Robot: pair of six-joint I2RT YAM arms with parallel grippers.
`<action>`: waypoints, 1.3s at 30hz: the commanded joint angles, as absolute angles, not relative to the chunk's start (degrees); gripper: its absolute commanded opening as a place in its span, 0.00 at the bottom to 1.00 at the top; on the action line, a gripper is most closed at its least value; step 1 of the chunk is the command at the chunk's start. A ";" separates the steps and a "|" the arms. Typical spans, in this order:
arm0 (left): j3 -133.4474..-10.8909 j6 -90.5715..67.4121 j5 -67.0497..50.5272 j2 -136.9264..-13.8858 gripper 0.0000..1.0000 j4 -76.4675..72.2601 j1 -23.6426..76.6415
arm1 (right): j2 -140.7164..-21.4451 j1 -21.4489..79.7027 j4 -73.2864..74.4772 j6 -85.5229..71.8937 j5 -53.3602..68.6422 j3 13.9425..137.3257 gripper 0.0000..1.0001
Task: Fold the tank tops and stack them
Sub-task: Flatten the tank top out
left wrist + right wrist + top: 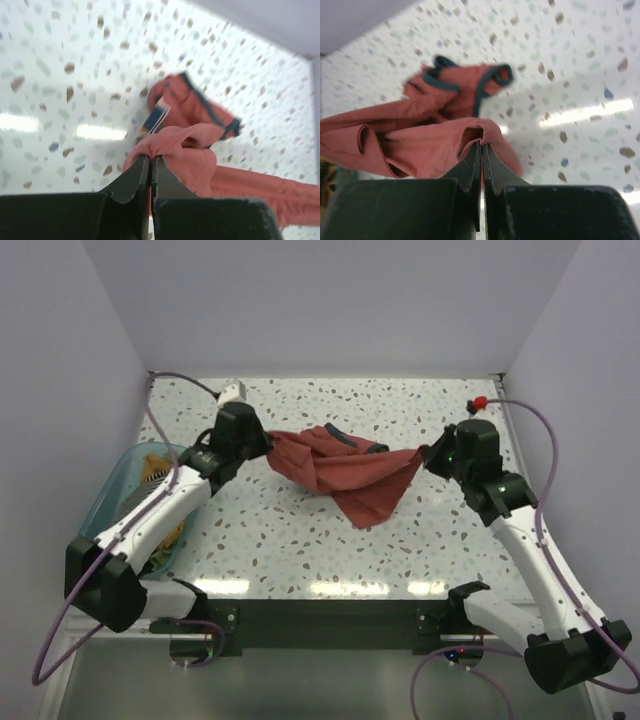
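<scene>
1. The left end effector (150, 157) is closed tight, with a bunched fold of the rust-red tank top (345, 475) pinched between its fingers.
2. The right end effector (482, 146) is likewise fully closed, and another edge of the same garment is gripped there.
3. The tank top is held stretched between the two end effectors. Its middle sags below the grasp points, and a loose flap appears to rest on the table (300, 550), on the side toward the arm bases.
4. The dark-trimmed straps are seen crumpled just beyond both end effectors. No clean fold has been formed yet.
5. Mustard-orange cloth (155, 468) is seen in the teal bin (105, 502), outboard of the left end effector and below it. It is judged to be further tops awaiting their turn.
6. No folded pile can be found in any view. The task is therefore judged to be at an early stage: one garment is only being spread, and its flattening and folding remain to be done, along with the stacking of every top.
</scene>
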State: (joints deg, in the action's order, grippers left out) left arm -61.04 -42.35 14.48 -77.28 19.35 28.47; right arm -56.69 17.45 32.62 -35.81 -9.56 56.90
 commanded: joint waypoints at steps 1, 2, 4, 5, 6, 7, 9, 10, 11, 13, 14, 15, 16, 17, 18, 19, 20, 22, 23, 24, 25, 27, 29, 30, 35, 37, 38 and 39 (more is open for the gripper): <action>-70.38 -37.62 10.29 -70.94 0.00 24.05 24.88 | -56.86 16.96 35.85 -32.96 -10.46 69.06 0.00; -73.27 -37.36 9.67 -70.14 0.00 24.86 24.70 | -57.21 16.88 37.60 -32.96 -10.72 71.26 0.00; -75.57 -37.35 7.66 -66.82 0.00 24.70 24.61 | -56.96 16.79 38.84 -33.05 -12.04 77.15 0.00; -78.54 -37.35 7.30 -66.01 0.00 25.05 24.61 | -56.69 16.79 38.93 -32.96 -12.48 78.91 0.00; -80.49 -37.70 7.21 -65.31 0.00 25.83 24.61 | -56.17 16.79 39.28 -32.87 -13.44 82.93 0.00; -82.51 -37.79 7.21 -64.17 0.00 27.49 24.61 | -56.08 16.70 39.81 -32.61 -14.23 85.32 0.00; -87.52 -38.49 7.21 -62.93 0.00 28.56 24.61 | -56.34 16.79 41.92 -31.47 -15.64 92.96 0.00; -88.76 -38.93 7.12 -61.45 0.00 28.83 24.61 | -56.60 16.79 42.62 -31.03 -17.47 95.51 0.00; -90.68 -39.46 7.12 -60.74 0.00 28.83 24.61 | -56.86 16.79 43.85 -30.24 -17.93 98.06 0.00; -91.84 -41.13 7.12 -58.46 0.00 27.96 24.61 | -57.65 16.79 44.99 -29.36 -18.63 104.74 0.00; -92.89 -41.74 7.38 -57.93 0.00 27.78 24.61 | -57.83 16.87 45.09 -29.09 -18.81 106.51 0.00; -93.34 -42.71 7.56 -57.40 0.00 27.51 24.61 | -58.18 16.79 45.26 -28.92 -18.81 109.66 0.00; -93.77 -43.15 7.99 -56.35 0.00 26.73 24.61 | -58.62 16.79 45.26 -28.48 -19.16 111.17 0.00; -94.13 -43.50 8.43 -55.99 0.00 26.11 24.61 | -58.97 16.70 45.52 -28.22 -19.25 112.66 0.00; -94.30 -44.20 10.00 -55.46 0.00 25.23 24.61 | -59.32 16.79 45.44 -28.04 -19.34 115.29 0.00; -94.13 -44.47 11.06 -55.02 0.00 24.79 24.61 | -60.37 16.79 45.00 -27.52 -19.25 116.36 0.00; -93.87 -44.65 11.77 -54.93 0.00 24.35 24.61 | -61.08 16.87 44.83 -27.34 -19.16 117.41 0.00; -93.78 -45.26 13.70 -55.63 0.00 23.21 24.61 | -62.92 16.79 44.04 -26.64 -18.72 119.70 0.00; -92.82 -45.52 14.23 -56.07 0.00 22.42 24.61 | -64.84 16.79 43.34 -26.46 -17.50 119.79 0.00; -91.94 -46.14 14.76 -56.68 0.00 21.46 24.61 | -66.52 16.79 42.72 -26.11 -16.71 119.53 0.00; -90.98 -46.49 15.37 -58.08 0.00 18.92 24.61 | -68.10 16.79 42.19 -25.93 -15.92 119.53 0.00; -88.77 -46.93 15.47 -62.20 0.00 14.53 24.44 | -74.22 16.79 40.44 -25.66 -13.03 119.88 0.00; -87.20 -46.93 14.16 -65.29 0.00 10.22 23.56 | -78.73 16.70 37.02 -25.66 -10.47 120.23 0.00; -86.14 -47.37 12.76 -66.69 0.00 7.06 21.90 | -82.84 16.35 35.52 -25.84 -9.15 121.02 0.00; -89.00 -49.13 -1.29 -81.19 0.00 -16.67 16.36 | -98.15 14.15 30.84 -26.45 -1.33 134.52 0.00; -96.36 -49.13 -6.47 -87.59 0.00 -22.57 15.21 | -104.82 12.66 31.29 -26.63 -0.18 146.91 0.00; -99.29 -48.70 -8.16 -89.28 0.00 -23.89 15.03 | -106.25 12.22 30.42 -26.54 1.22 152.52 0.00; -102.54 -47.47 -10.61 -92.26 0.00 -24.25 14.86 | -106.78 11.00 29.45 -26.54 1.67 153.97 0.00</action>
